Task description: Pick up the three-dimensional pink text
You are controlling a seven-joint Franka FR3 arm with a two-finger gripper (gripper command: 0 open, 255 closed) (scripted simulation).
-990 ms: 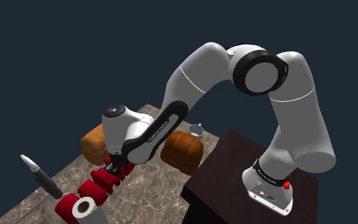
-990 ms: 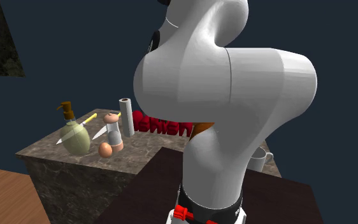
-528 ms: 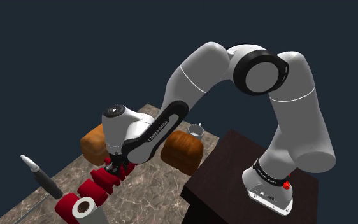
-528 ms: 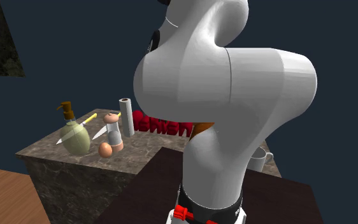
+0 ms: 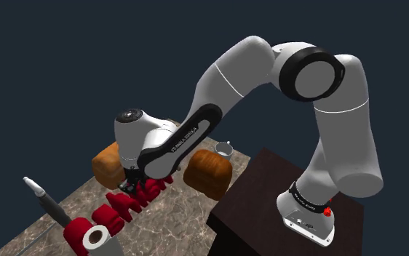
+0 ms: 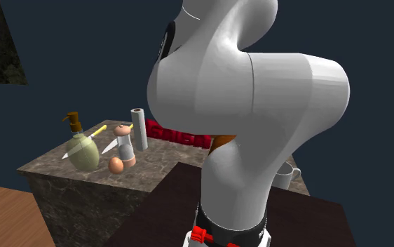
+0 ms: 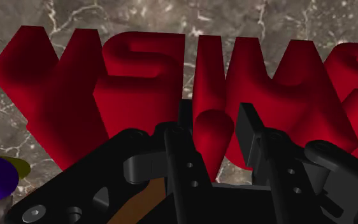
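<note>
Item: red block text (image 7: 139,70) (rendered deep red, not pink), on or just above the mottled counter (image 5: 174,229); long axis crosswise to the gripper (image 7: 214,124); black fingers (image 7: 185,130) clamp one middle stroke, letters extending both sides.

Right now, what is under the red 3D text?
Brown veined stone tabletop shows around the red 3D text, which the end effector clasps. The letters cover the patch directly beneath them.
</note>
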